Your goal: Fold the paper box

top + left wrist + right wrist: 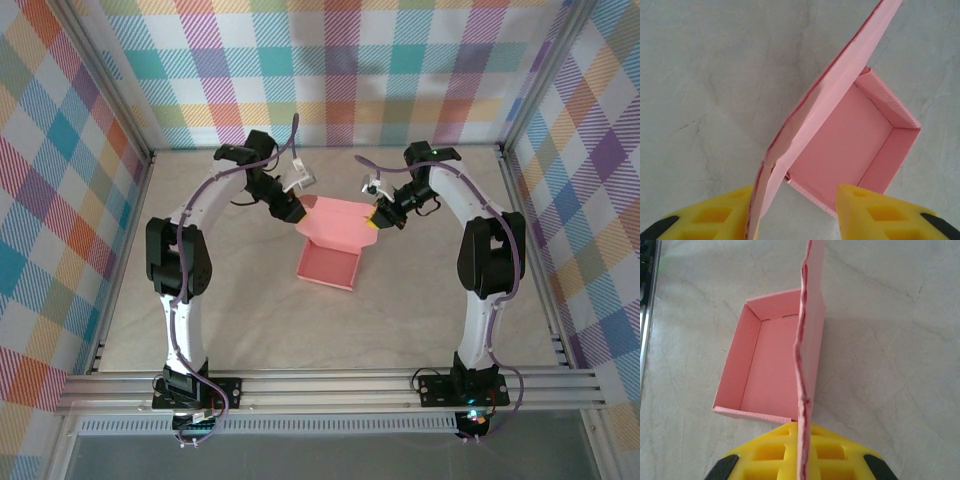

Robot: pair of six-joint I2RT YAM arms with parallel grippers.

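The left tool (796, 197) is parted astride the raised lid flap (340, 222) of the paper box (330, 265), which rests on the desk (250, 320), while the flap's right end is clamped in the right tool (802, 440); lid-closing is judged in hand, and a joint downward swing is called for.

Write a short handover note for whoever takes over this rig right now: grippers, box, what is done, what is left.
Left gripper: open, with one end of the lid between its fingers, close against one of them; not clamped.
Right gripper: shut on the lid's other end, holding it raised.
Box: mid-table, tray open side up, lid standing up from its far edge.
Done: the tray walls are folded up.
Left: probably close the left gripper, bring the lid down over the tray and tuck it in.
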